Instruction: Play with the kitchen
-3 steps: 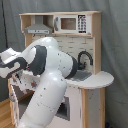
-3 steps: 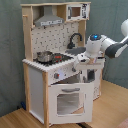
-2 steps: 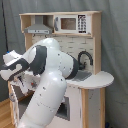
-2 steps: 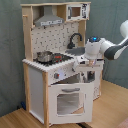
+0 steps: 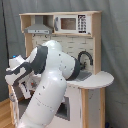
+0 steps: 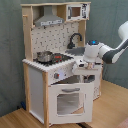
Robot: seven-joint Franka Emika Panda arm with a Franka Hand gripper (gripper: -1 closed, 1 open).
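**A:** Where does the kitchen (image 6: 55, 65) stand?

**B:** Upright on the wooden floor (image 6: 110, 107), tall axis vertical. In the second exterior view its front faces the camera: hood (image 6: 49, 20) and microwave (image 6: 75, 11) at the top, a pot (image 6: 44, 56) on the stovetop (image 6: 52, 59), the faucet (image 6: 75, 39) behind the sink, knobs (image 6: 59, 75) under the counter edge, and the oven door (image 6: 66, 102) hanging well open.

**A:** And from the gripper (image 6: 82, 64)?

**B:** The counter's front corner lies directly before it, touching or nearly so. The knobs are just beside it toward the second exterior view's left and about level with it; the oven door is below it; the sink and faucet are up and behind; the hood and microwave are well above.

**A:** Are the fingers wide or narrow?

**B:** I cannot tell. In the first exterior view the arm's own body (image 5: 50, 80) covers the counter front, and the microwave (image 5: 67, 23) and faucet (image 5: 86, 57) show above it.

**A:** So what does the coming move turn on?

**B:** In my judgement, a short sideways shift reaches the knobs, while a drop along the cabinet front reaches the oven door.
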